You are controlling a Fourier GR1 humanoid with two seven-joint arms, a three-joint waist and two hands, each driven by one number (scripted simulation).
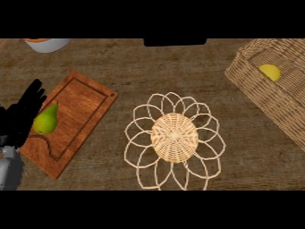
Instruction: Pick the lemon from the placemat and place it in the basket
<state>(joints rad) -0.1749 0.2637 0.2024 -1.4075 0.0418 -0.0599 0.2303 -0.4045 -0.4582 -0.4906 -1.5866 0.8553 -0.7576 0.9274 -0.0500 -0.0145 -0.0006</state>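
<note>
The yellow lemon [269, 71] lies inside the wicker basket [300, 112] at the right, near its far left wall. The woven flower-shaped placemat [174, 136] sits at the centre of the counter with nothing on it. My left hand [13, 118] rests open at the left edge, fingers up, over the near end of the wooden board. My right hand does not show in the head view.
A wooden cutting board [78, 114] lies at the left with a green pear [46, 120] on it, close beside my left hand. A white bowl [47, 44] stands at the far left. A dark object [174, 42] sits at the far edge.
</note>
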